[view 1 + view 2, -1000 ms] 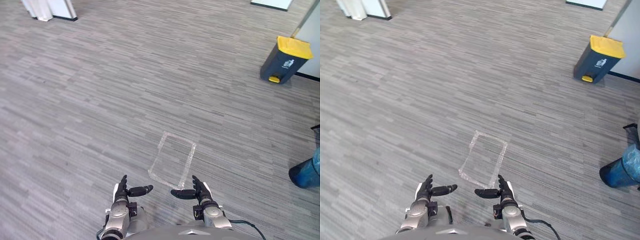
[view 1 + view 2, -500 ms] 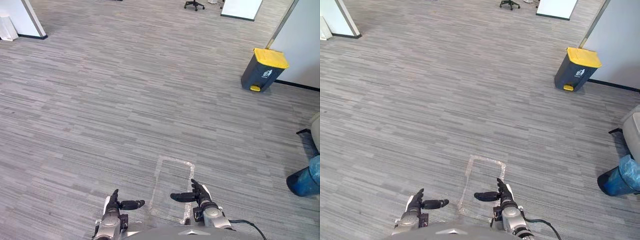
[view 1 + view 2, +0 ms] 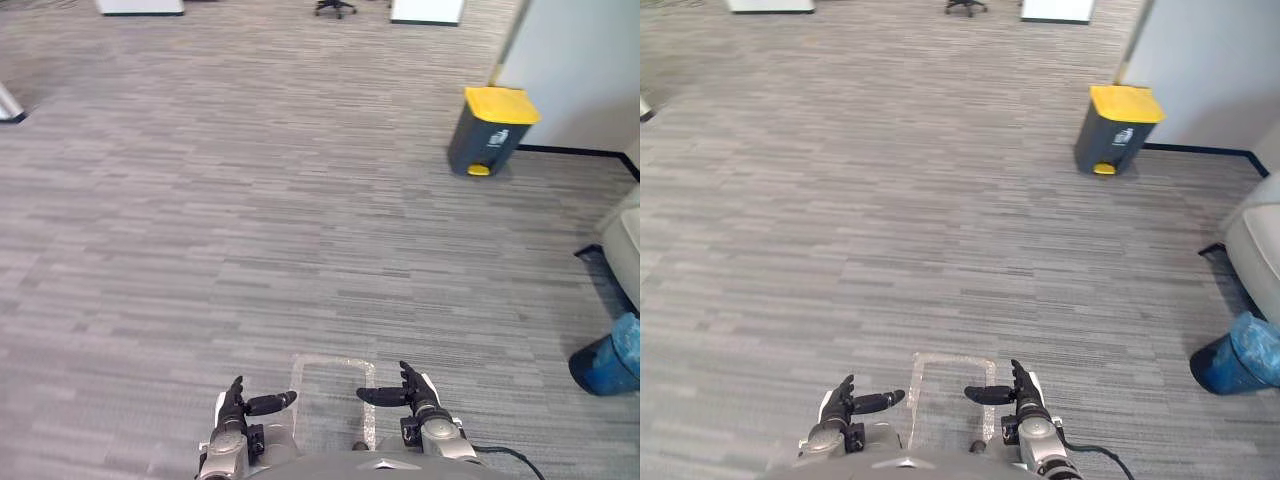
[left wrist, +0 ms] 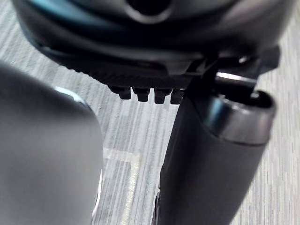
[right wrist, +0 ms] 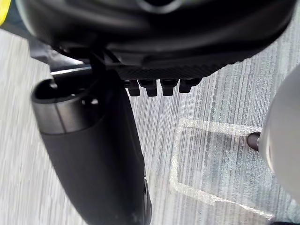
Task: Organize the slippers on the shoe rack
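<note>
The left hand (image 3: 236,412) and the right hand (image 3: 414,396) sit low at 6 o'clock in the head views, side by side above the grey striped carpet (image 3: 200,220). Both are spread wide and hold nothing: the fingers run straight out toward 12 o'clock, and each thumb sticks sideways toward the other hand, the two tips well apart. In the left wrist view the thumb (image 4: 211,154) stands clear of the row of fingers (image 4: 145,94), with bare carpet past them. The right wrist view shows the same relaxed spread, its thumb (image 5: 93,154) away from the fingers (image 5: 159,87).

Between the two hands, a rectangle of clear tape (image 3: 333,360) is stuck flat on the carpet, its long sides running toward 12 o'clock; it also shows past the right hand's fingers in that wrist view (image 5: 211,125).

At 1 o'clock, well away from the hands, a dark pedal bin with a yellow lid (image 3: 490,128) stands upright just beside a pale partition wall (image 3: 580,70). At 3 o'clock a dark round bin lined with a blue bag (image 3: 608,358) stands on the carpet, near the edge of a pale upholstered seat (image 3: 1255,240). At 12 o'clock are the foot of an office chair (image 3: 334,8) and a white panel (image 3: 427,10).
</note>
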